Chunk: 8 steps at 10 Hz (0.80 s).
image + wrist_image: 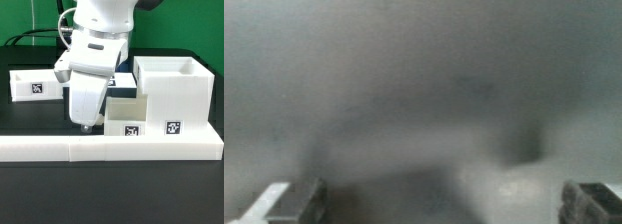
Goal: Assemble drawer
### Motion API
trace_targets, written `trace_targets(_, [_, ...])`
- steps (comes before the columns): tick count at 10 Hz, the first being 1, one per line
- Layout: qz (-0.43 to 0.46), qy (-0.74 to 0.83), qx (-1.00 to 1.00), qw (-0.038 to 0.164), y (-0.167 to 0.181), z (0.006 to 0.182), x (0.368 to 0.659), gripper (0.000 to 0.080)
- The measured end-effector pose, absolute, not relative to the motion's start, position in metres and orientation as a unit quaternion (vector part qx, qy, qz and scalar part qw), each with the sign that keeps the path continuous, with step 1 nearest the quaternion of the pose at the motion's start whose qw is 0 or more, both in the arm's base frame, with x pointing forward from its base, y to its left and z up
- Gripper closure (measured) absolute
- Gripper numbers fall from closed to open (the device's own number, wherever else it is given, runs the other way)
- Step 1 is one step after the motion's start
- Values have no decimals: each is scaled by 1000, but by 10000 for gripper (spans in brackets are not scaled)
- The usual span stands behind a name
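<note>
The large white cube-like housing (172,88) stands at the exterior view's right, with a tag low on its front. One small white tray (126,115) with a tag sits just beside it, toward the middle. The other small tray (34,86) with a tag sits at the exterior view's left. My gripper (86,126) points down between the two trays, close to the middle tray's left side, low over the black table. In the wrist view the gripper (438,205) shows two fingertips (292,203) far apart with nothing between them; the rest is a grey blur.
A long low white L-shaped wall (110,149) runs across the front of the table, just in front of my gripper and the middle tray. The arm's white body (95,50) hides the area behind it.
</note>
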State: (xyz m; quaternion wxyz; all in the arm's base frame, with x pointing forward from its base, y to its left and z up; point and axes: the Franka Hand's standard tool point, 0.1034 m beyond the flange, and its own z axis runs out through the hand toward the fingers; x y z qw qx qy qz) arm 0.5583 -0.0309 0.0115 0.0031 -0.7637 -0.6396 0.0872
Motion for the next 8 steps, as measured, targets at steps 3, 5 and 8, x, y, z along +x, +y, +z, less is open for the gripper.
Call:
trace_targets(3, [95,-668,-738,9,-40,36,581,150])
trace_targets(5, [104,-676,-730,17,-33,39,586,150])
trace_targets(8, [104,-676,-730,17,-33,38,585,150])
